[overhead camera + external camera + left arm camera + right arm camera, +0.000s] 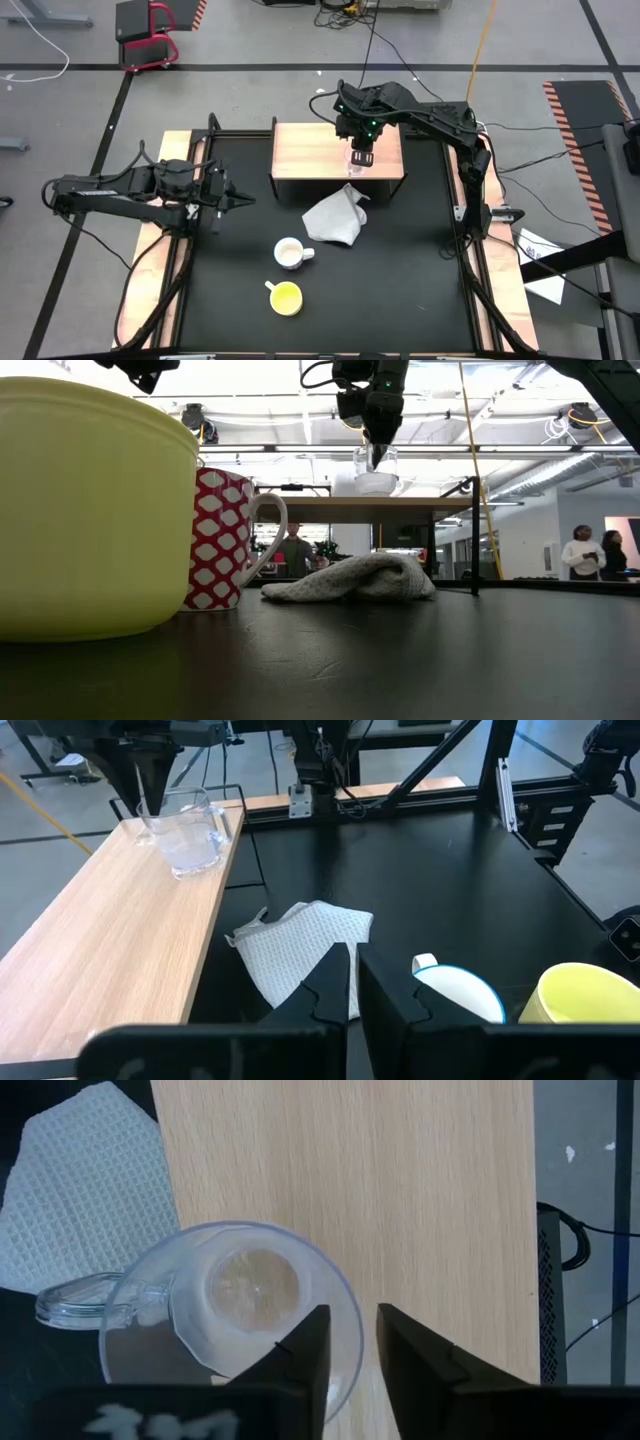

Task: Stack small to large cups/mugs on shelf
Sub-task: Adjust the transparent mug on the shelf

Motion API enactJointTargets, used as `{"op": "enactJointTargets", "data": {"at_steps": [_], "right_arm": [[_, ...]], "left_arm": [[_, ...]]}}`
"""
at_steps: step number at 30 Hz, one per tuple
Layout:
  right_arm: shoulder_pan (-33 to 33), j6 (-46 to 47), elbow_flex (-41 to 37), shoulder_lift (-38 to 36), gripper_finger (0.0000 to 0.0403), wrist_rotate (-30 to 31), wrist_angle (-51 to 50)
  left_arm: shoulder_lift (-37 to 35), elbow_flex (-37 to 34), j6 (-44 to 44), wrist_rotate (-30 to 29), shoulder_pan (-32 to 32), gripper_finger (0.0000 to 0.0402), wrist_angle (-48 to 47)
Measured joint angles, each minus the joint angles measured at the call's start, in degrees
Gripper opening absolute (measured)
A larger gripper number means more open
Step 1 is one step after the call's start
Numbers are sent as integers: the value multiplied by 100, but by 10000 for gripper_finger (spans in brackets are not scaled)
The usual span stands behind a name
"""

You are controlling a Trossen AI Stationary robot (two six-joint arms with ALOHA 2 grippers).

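Note:
The tiny clear glass cup (240, 1295) is upright over the light-wood shelf (310, 150), near its right end, and my right gripper (350, 1320) is slightly open at its rim. The cup also shows in the low view (376, 478) and the left wrist view (190, 835). The white patterned mug (290, 253) and the yellow cup (285, 297) stand on their bases on the black tabletop, near the front. My left gripper (352, 955) is shut and empty over the table's left side (245, 198). My right gripper straddles the glass cup's rim (352, 1342) without gripping it, on the side away from the handle (70, 1302). One finger (305, 1350) is inside the cup and the other outside. The fingers point down from above. The cup is upright on the shelf top.
A grey-white cloth (335, 218) lies crumpled on the tabletop just in front of the shelf, between the shelf and the mug. Black frame rails (470, 250) run along the table's sides. People stand in the room beyond the table (580, 550).

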Motion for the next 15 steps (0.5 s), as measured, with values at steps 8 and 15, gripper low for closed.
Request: {"op": "enactJointTargets", "data": {"at_steps": [8,15], "right_arm": [[0,1,0,0,133,0,15],[0,-8,1,0,137,0,15]], "left_arm": [[0,1,-13,0,-1,26,2],[0,2,-13,0,0,26,2]]}}
